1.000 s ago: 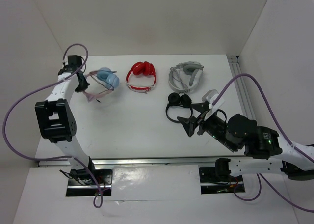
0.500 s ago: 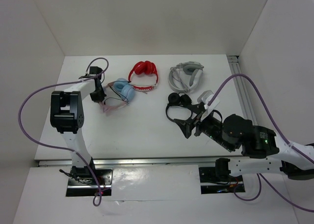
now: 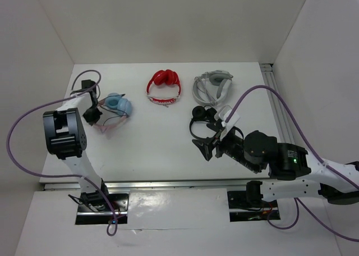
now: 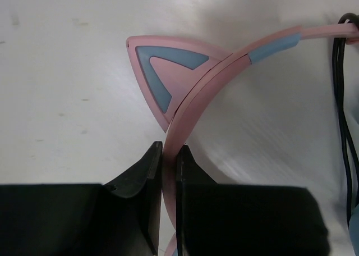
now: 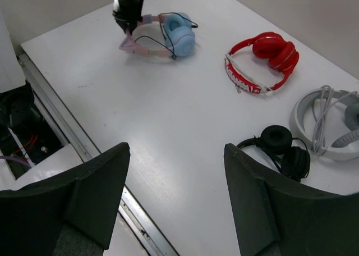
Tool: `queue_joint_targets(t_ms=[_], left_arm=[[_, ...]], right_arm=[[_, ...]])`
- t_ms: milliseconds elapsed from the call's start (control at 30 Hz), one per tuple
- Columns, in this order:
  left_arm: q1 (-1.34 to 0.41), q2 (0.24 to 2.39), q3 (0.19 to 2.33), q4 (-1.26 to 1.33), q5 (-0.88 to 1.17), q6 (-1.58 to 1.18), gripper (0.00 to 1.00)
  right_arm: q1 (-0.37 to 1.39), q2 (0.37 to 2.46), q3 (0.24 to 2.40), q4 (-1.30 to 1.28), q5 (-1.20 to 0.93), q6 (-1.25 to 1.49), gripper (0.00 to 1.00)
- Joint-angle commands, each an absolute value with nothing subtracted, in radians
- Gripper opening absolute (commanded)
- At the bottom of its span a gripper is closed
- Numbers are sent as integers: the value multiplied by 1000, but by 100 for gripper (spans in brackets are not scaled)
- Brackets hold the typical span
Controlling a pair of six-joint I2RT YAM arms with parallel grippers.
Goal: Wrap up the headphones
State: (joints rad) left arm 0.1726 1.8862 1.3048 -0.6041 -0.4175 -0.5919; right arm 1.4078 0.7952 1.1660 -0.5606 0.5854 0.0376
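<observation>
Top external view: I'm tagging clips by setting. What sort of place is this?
Probably a robot test booth: a white table boxed in by plain white walls, left arm and right arm mounted at its near edge, with headphones, a red pair and a grey pair laid out.

A robotics lab test cell: a plain white bench (image 3: 151, 149) boxed in by white panels (image 3: 168, 26), with an aluminium rail (image 3: 168, 182) along its near edge.

Headphones (image 3: 118, 104): blue earcups, pink cat-ear headband, lying far left.
</observation>
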Motion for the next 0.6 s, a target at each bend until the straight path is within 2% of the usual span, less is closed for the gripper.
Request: queue_joint_targets(t_ms=[0, 133, 300, 333, 367, 400, 433, 567], left_arm=[[256, 1852, 1252, -718, -562, -604, 0], [265, 1902, 1235, -709, -552, -615, 1], [246, 2000, 1273, -752, -528, -626, 17], [245, 2009, 1273, -752, -516, -626, 22], [245, 2010, 1273, -752, -515, -626, 36], [245, 1997, 1273, -752, -515, -638, 36], [245, 1997, 1273, -761, -515, -638, 50], [245, 1910, 1282, -773, -549, -681, 65]], right_arm=[[1414, 799, 1161, -479, 577, 44, 75], [1414, 819, 1161, -479, 568, 44, 75], [1414, 819, 1152, -479, 568, 44, 75], [1414, 819, 1141, -479, 568, 44, 75], [1414, 819, 1141, -469, 568, 44, 75], [1414, 819, 1141, -469, 568, 44, 75], [1414, 819, 1141, -469, 568, 44, 75], [1414, 819, 1141, -469, 558, 54, 75]])
